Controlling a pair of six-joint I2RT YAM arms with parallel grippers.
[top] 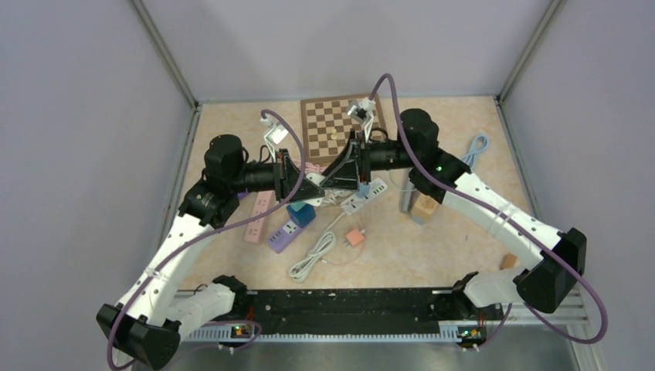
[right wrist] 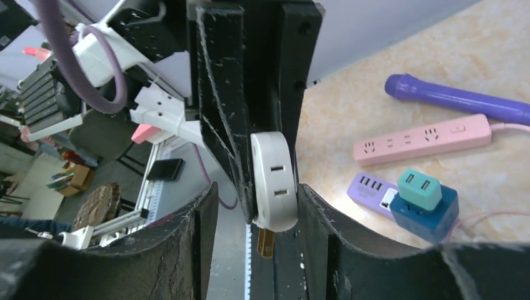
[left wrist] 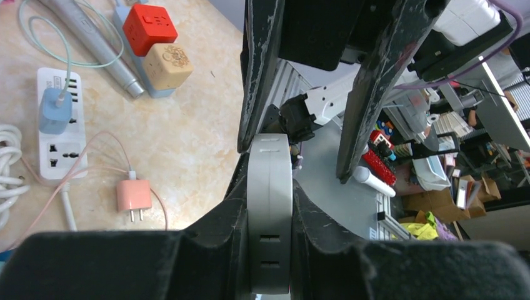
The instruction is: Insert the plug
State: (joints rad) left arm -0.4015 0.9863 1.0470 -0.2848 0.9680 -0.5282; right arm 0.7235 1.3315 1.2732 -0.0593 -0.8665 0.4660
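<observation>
A round white adapter plug point(right wrist: 274, 181) with two slot holes on its rim and brass prongs point(right wrist: 265, 242) pointing down hangs in the air between the two arms. My left gripper point(left wrist: 269, 187) is shut on it, one finger on each flat face. In the top view the grippers meet above the middle of the table, left point(top: 313, 188) and right point(top: 344, 174). My right gripper point(right wrist: 256, 194) is open around the adapter: its right finger point(right wrist: 312, 219) is against it, and its left finger point(right wrist: 200, 219) stands apart.
Below lie a white power strip point(top: 364, 196) with a blue charger, a pink charger point(top: 355, 236), a purple strip point(top: 282, 238) carrying a blue cube, a pink strip point(top: 259, 220), a coiled white cable point(top: 313, 259), blocks point(top: 423, 207) and a chessboard point(top: 340, 124).
</observation>
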